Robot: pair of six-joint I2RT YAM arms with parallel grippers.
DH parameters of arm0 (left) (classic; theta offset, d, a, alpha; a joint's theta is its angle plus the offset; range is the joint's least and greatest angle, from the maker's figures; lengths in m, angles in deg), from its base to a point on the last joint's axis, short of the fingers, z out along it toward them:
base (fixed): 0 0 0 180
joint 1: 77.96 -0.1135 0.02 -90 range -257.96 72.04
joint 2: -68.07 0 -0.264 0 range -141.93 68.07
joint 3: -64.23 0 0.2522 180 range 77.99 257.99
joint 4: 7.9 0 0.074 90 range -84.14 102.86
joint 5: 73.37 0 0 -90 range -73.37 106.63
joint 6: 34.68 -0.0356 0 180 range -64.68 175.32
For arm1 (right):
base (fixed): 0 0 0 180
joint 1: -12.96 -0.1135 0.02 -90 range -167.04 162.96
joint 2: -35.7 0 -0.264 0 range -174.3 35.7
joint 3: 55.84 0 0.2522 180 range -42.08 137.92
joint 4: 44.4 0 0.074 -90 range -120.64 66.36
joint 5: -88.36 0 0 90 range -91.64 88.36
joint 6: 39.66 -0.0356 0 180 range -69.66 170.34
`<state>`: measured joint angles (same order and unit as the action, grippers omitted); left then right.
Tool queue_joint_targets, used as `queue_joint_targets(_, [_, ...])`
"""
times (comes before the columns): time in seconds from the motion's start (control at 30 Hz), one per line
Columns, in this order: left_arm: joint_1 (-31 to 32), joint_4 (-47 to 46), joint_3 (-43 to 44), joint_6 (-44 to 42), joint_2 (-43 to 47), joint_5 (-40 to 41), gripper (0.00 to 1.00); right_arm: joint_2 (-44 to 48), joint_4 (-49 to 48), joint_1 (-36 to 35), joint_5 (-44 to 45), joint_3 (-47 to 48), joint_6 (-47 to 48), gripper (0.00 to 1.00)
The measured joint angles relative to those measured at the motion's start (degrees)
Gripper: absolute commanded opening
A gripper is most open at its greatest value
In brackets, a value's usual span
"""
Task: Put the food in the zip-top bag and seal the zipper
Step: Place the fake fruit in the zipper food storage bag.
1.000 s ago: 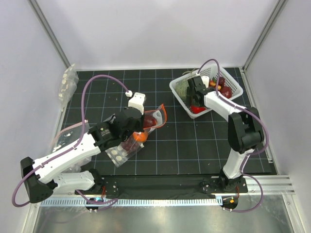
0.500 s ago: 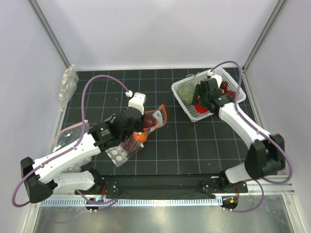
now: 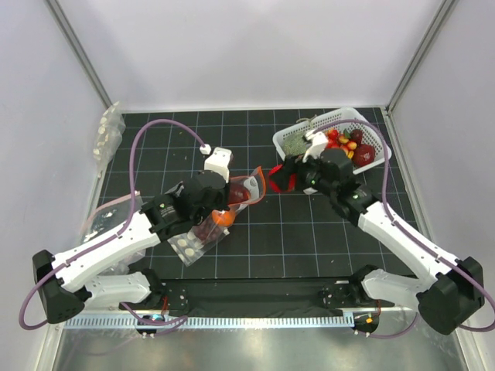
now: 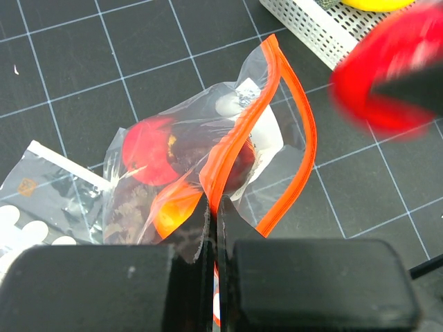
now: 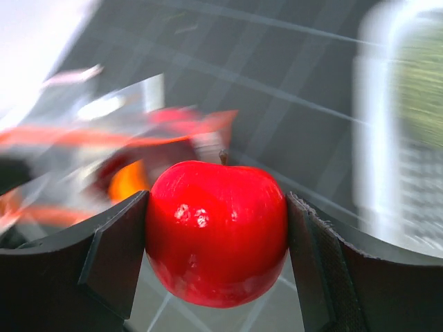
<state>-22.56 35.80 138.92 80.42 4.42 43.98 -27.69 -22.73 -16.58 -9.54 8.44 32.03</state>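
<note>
The zip-top bag is held up over the black mat, its mouth held open toward the right. Its red-orange zipper curves apart in two strips. A red ball and an orange ball sit inside. My left gripper is shut on the near zipper strip; it shows in the top view too. My right gripper is shut on a red apple-like fruit and holds it in the air just right of the bag's mouth. The fruit shows blurred in the left wrist view.
A white basket at the back right holds more red fruits and a green ball. A clear bag of white discs lies under the zip-top bag. More such bags lie at the back left.
My right gripper has lifted the red fruit out of the basket and carried it left to the bag's mouth. The left gripper and bag have not moved.
</note>
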Motion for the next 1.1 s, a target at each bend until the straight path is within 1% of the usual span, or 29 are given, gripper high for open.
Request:
queue_joint_targets(0.13, [0.00, 0.00, 0.00, 0.09, 0.17, -0.04, 0.00, 0.13, -4.70, -7.52, -6.45, -0.61, 3.43, 0.43])
queue_joint_targets(0.23, [0.00, -0.13, -0.22, 0.17, 0.52, -0.87, 0.00, -0.17, -7.30, -10.19, -8.81, -0.61, 5.31, 0.42])
queue_joint_targets(0.33, [0.00, -0.61, -0.44, 0.04, 0.74, -4.39, 0.00, -1.62, -8.57, -11.23, -9.60, -0.59, 6.62, 0.42])
queue_joint_targets(0.47, [0.00, -2.29, -1.40, -0.04, 1.75, -11.08, 0.00, -3.48, -8.66, -11.91, -9.64, -0.59, 7.69, 0.42])
queue_joint_targets(0.67, [0.00, -7.32, -5.51, 0.24, 7.37, -19.10, 0.00, -2.78, -10.16, -12.24, -10.78, -0.76, 8.09, 0.41])
queue_joint_targets(0.83, [0.00, -9.38, -7.37, 1.55, 11.98, -18.97, 0.00, -1.77, -12.26, -12.41, -13.97, -1.36, 8.09, 0.41])
queue_joint_targets(0.97, [-0.33, -9.99, -9.05, 3.02, 14.75, -15.72, 0.00, -1.81, -13.35, -13.05, -17.05, -1.36, 8.24, 0.41])
queue_joint_targets(1.1, [-1.05, -9.88, -9.53, 4.02, 15.10, -12.57, 0.00, -2.19, -13.46, -14.78, -19.45, -1.36, 9.44, 0.41])
